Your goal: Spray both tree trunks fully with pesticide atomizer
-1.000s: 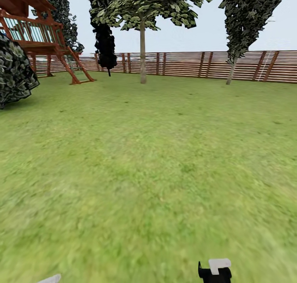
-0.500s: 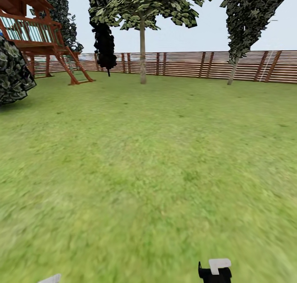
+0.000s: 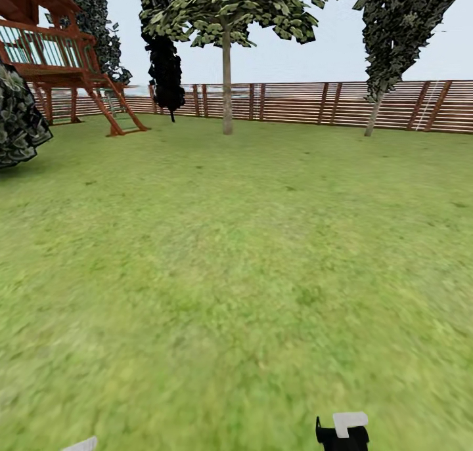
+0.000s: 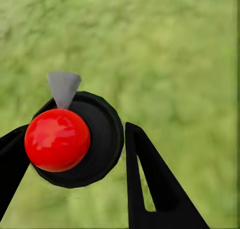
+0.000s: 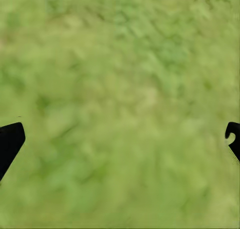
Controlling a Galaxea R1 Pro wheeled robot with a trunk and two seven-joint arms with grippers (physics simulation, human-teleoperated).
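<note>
Closest in, gripping the pesticide atomizer (image 4: pixel 102 139) with the left tool (image 4: pixel 75 129), clenched on the round black body from both sides. Topped with a glossy red ball (image 4: pixel 57 139), and tipped with a small grey cone of a nozzle (image 4: pixel 63 88) pointing away from the wrist. Carried well clear of the floor (image 4: pixel 180 54), with blurred green grass behind it. On the other arm, keeping the right tool (image 5: pixel 124 128) released, with black fingers (image 5: pixel 10 144) spread out to opposite edges of the wrist view and hanging over bare grass (image 5: pixel 120 89). At the bottom edge of the head view, catching a black block with a white tab (image 3: pixel 343 431) and a pale sliver (image 3: pixel 82 444) (both too cropped to name). Beyond that, looking across a wide open lawn (image 3: pixel 236 260). Farther on, facing a straight pale tree trunk (image 3: pixel 226 90) under a broad leafy crown, near the middle of the view. Off to the right, spotting a second tree (image 3: pixel 401 24) with a thinner, leaning trunk (image 3: pixel 372 117), just in front of the slatted reddish-brown fence (image 3: pixel 302 102). Off to the left, passing a round dark bush (image 3: pixel 16 119) and a red-brown wooden play tower (image 3: pixel 59 50) with a ladder, plus a narrow, nearly black tree (image 3: pixel 166 70) back by the fence.
</note>
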